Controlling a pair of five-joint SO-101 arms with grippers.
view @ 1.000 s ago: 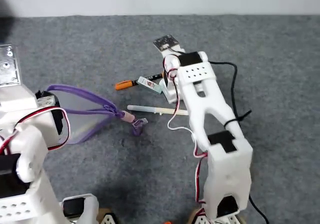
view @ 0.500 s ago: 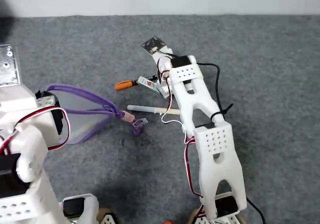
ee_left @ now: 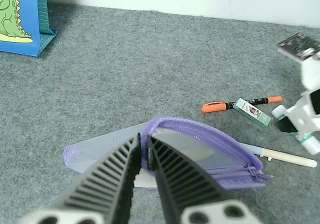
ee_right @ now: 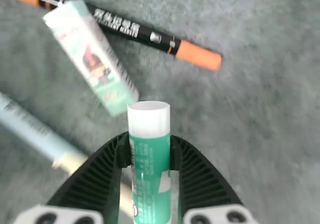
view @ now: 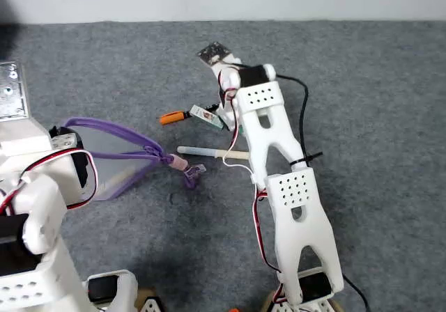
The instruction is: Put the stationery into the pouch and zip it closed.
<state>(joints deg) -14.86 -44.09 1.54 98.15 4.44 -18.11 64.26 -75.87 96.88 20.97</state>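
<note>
Mid-loading, seen from my console: the right gripper point(ee_right: 148, 151) is clenched on a green-and-white glue stick point(ee_right: 148, 121), whose white cap pokes out past the fingertips. It sits just above the gray mat point(view: 376, 82) at the upper centre of the high view. Close by on the mat lie an orange marker point(ee_right: 135, 31), a small boxed eraser point(ee_right: 90, 54) lying against the marker, and a pale pen point(ee_right: 30, 126).

At the left of the high view, the left gripper point(ee_left: 142, 143) pinches the purple rim of the pouch point(view: 115, 126). Its jaws are closed on the fabric, so the mouth gapes (the zipper pull point(view: 195, 171) sits at the end nearest the pen).

I judge the step in hand to be carrying the glue stick to the pouch. Next I must swing it leftward across the frame, line it up with the opening and let go. The three loose items and the zip are yet to do.
</note>
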